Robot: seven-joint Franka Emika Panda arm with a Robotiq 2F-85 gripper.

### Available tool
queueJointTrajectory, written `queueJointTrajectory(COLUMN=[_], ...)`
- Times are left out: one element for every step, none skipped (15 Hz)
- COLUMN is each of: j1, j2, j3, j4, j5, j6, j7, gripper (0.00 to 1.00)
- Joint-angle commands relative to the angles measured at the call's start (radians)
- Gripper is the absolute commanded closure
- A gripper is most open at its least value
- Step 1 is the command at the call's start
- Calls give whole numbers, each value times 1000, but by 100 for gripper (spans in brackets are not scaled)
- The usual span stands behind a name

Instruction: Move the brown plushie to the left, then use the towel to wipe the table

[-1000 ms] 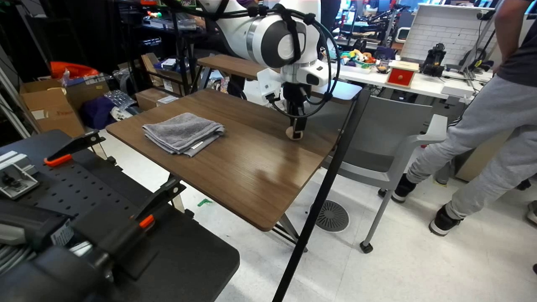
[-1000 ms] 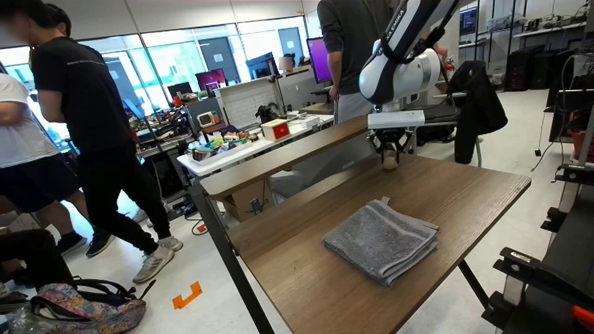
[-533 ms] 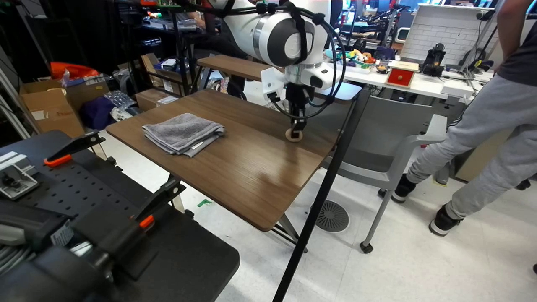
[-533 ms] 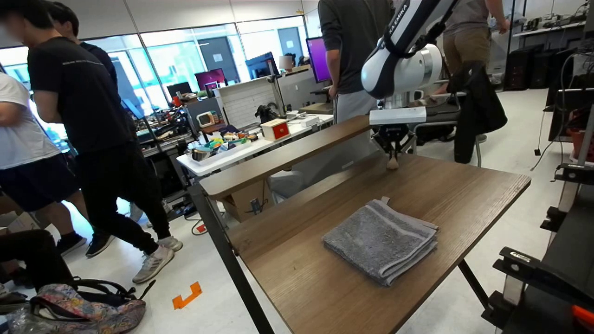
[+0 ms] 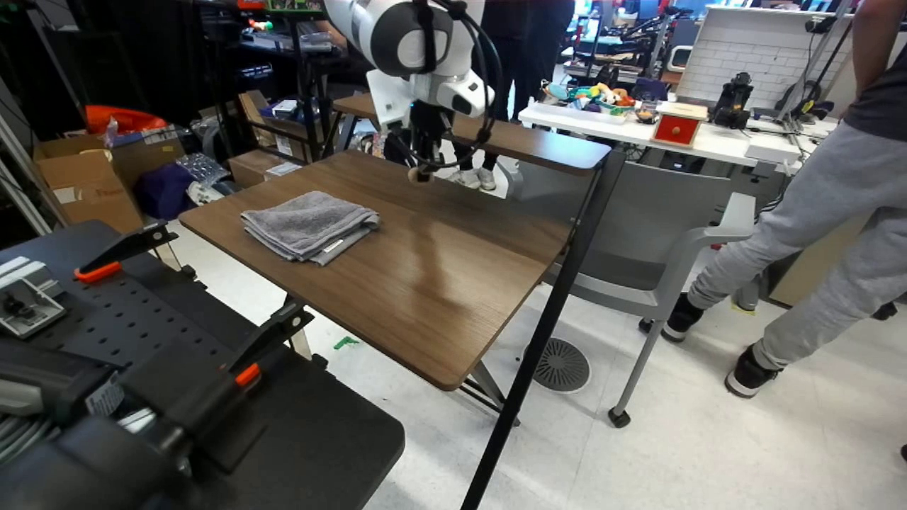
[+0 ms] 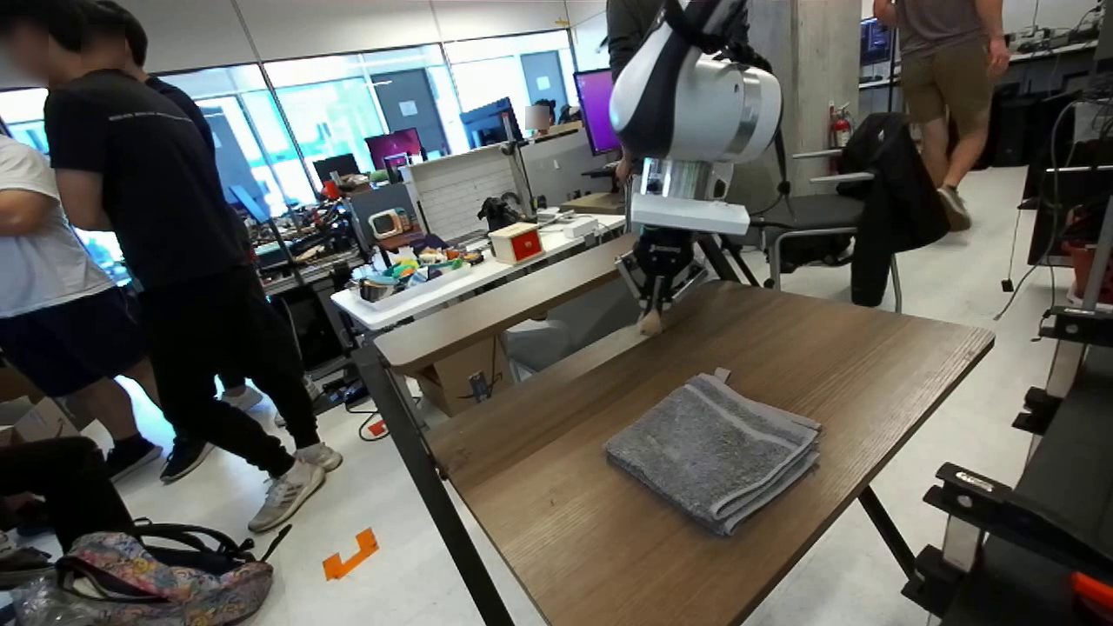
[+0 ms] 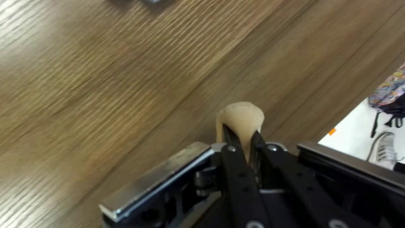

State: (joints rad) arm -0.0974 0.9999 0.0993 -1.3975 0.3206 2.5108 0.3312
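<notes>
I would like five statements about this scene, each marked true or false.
1. The black metal end effector grips the small roundish tan-brown soft plushie. True.
2. The square folded grey cloth towel lies on the rectangular brown wood-grain table. True.
3. The plushie rests on the towel. False: the two are apart.
4. A small red-fronted box stands on the white desk. True.
5. The end effector is wide open. False: it is closed on the plushie.

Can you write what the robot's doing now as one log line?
end effector: gripping brown plushie | release: not yet | towel: folded on table, not held
</notes>
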Motion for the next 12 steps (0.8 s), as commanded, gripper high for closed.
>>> queueJointTrajectory(j1=[8, 12, 16, 20, 26, 27, 29, 29, 29, 35, 38, 36], j2=[-52, -43, -26, -13, 3, 14, 26, 38, 45, 44, 36, 24], j3=[67, 80, 89, 95, 94, 97, 97, 93, 90, 73, 60, 53], j4=[-87, -82, -69, -61, -48, -40, -33, -28, -27, -32, -47, -63], j5=[60, 70, 77, 84, 91, 101, 113, 121, 126, 122, 114, 108], j6=[93, 106, 111, 114, 110, 106, 101, 97, 94, 78, 76, 69], j7=[-88, -92, -88, -82, -70, -63, -53, -45, -42, -27, -27, -30], gripper=[97, 97, 97, 97, 97, 97, 97, 97, 97, 65, 64, 56])
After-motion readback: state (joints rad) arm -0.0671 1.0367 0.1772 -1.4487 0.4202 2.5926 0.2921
